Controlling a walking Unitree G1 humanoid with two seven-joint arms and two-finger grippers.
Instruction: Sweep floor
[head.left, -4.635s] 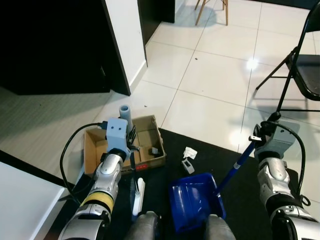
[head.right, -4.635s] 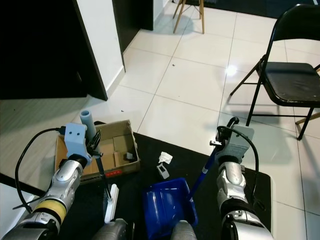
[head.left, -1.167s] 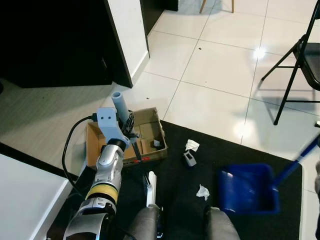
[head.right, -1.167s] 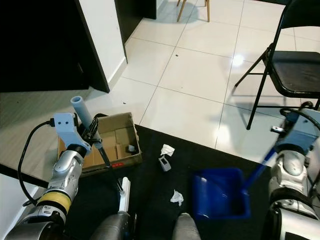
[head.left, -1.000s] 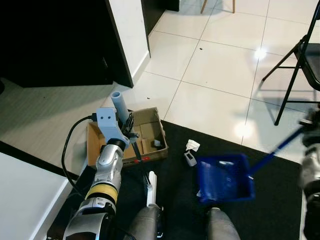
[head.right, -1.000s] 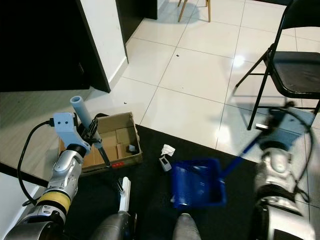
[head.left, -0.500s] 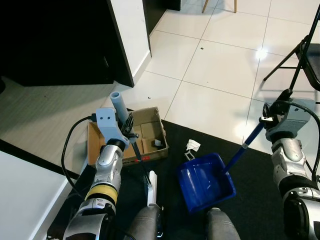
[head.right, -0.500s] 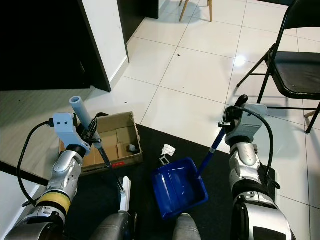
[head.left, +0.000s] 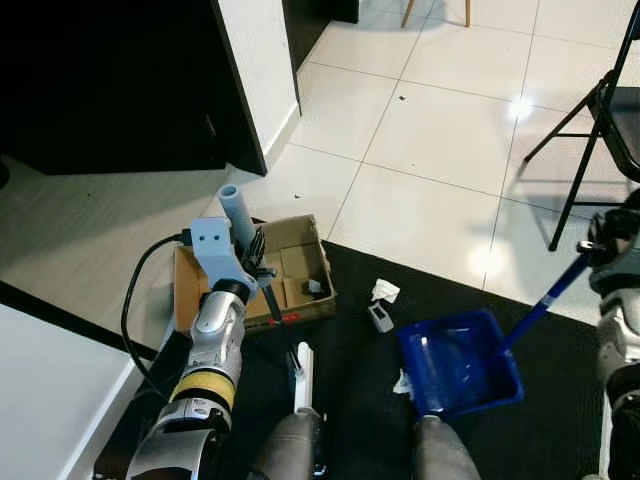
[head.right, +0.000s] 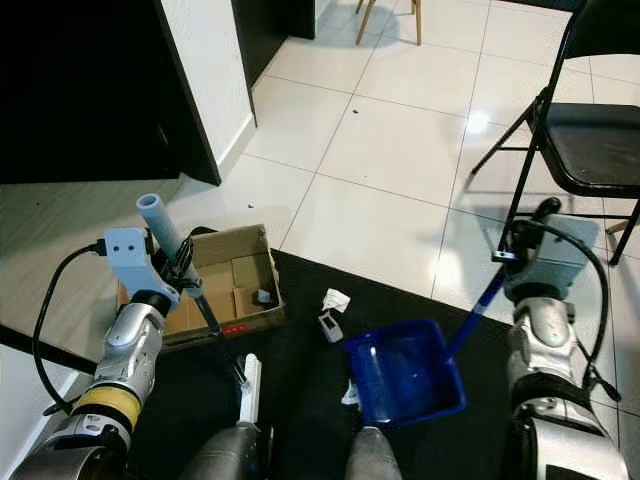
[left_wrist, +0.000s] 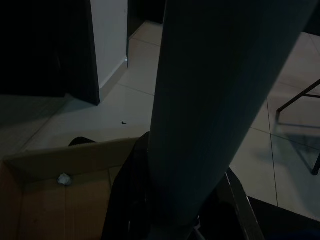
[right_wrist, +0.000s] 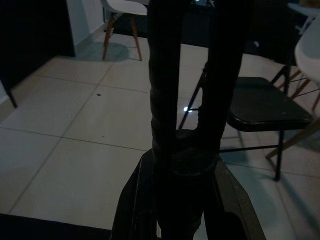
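A blue dustpan (head.right: 405, 379) is held by its long handle (head.right: 478, 300) in the right claw (right_wrist: 186, 150), whose fingers are clamped around the grip. The pan is set low over the black mat (head.left: 560, 440), its open side turned toward the robot's left, where a crumpled white scrap (head.right: 349, 394) lies at its edge, apparently so that the debris can be pushed in. A grey-handled brush (head.left: 237, 211) is gripped in the left claw (head.left: 262, 272), fingers closed on the shaft, and its white head (head.left: 302, 372) is rested on the mat near the robot's feet. Another paper scrap (head.left: 384, 291) and a small grey object (head.left: 379, 318) are left on the mat beside a cardboard box (head.left: 190, 290); what that object is cannot be made out. Beyond the mat, glossy white tiles (head.left: 430, 130), a folding chair (head.right: 585, 140) and a dark doorway are seen.
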